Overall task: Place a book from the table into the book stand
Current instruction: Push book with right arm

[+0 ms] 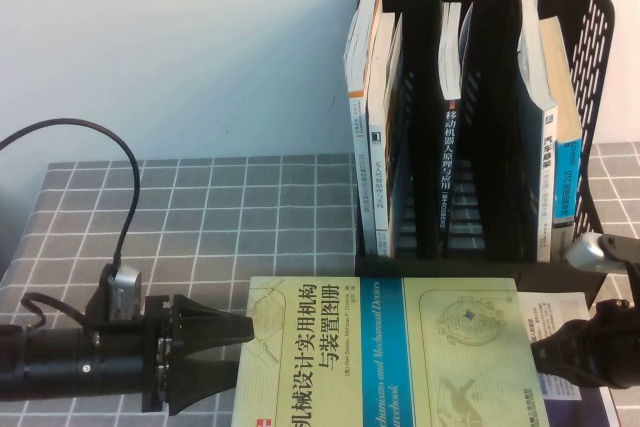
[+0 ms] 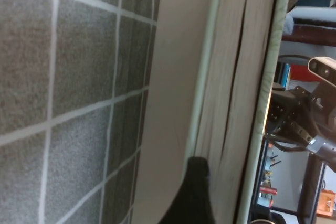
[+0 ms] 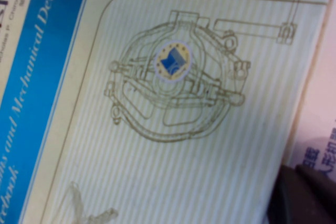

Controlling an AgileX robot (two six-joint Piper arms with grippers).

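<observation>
The book [image 1: 400, 357], pale yellow-green with a blue band and a black Chinese title, lies on the table [image 1: 200, 217] at the front centre. My left gripper [image 1: 246, 330] is shut, and its tip presses against the book's left edge. In the left wrist view the tip [image 2: 197, 192] rests on the book's page edge [image 2: 231, 77]. My right gripper [image 1: 540, 357] is at the book's right edge. In the right wrist view it [image 3: 307, 198] sits beside the cover [image 3: 173, 77]. The black book stand [image 1: 480, 117] stands behind the book at the back right.
The stand's three slots each hold upright books [image 1: 375, 117]. A white magazine [image 1: 562, 309] lies under the book's right side and shows in the right wrist view [image 3: 320, 129]. A black cable [image 1: 120, 177] loops over the left arm. The grey checked cloth lies bare at left.
</observation>
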